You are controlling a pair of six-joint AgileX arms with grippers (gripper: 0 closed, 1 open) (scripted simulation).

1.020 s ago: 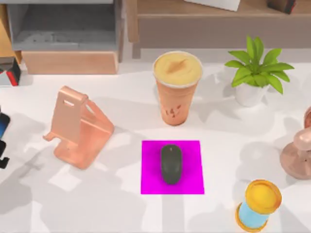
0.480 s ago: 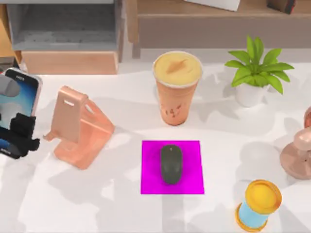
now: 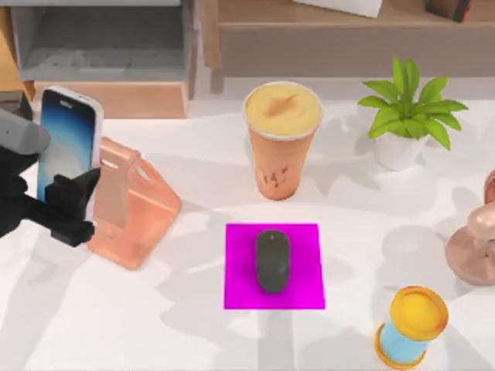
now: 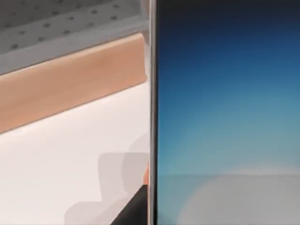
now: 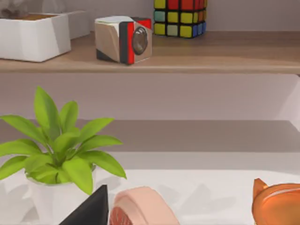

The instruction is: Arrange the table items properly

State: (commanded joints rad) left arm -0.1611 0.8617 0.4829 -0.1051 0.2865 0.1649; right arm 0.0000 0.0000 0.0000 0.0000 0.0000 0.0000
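**White desk with a phone held over a stand at the left**

A white table (image 3: 155,325) sits in front of wooden shelving and a grey drawer unit at the back. Soft shadows fall across its surface.

At the left side of the table, the left gripper (image 3: 68,207) holds a phone (image 3: 68,147) upright, its dark fingers (image 3: 73,220) closed on the phone's lower part. The screen glows blue and white. The phone is above and partly in front of a copper-pink phone stand (image 3: 135,209); from above I cannot tell whether it touches the stand. In the left wrist view, the phone's screen (image 4: 225,117) is very close, with the white table and a wooden edge beside it.

Near the middle of the table, a dark grey mouse (image 3: 272,260) lies on a bright magenta mat (image 3: 305,290). Just behind the mat stands a tall orange cup (image 3: 281,139) with a creamy yellow top.

To the right of the cup is a green potted plant (image 3: 407,112) in a white pot. At the right edge sits a copper-coloured object (image 3: 473,247), partly cut off. Near the front right stands a small blue cylinder (image 3: 410,325) with a yellow top.

The right wrist view looks past the plant (image 5: 58,150) toward a shelf holding a colourful puzzle cube (image 5: 180,16) and a small box (image 5: 123,40). The state of the right gripper's fingers cannot be told.
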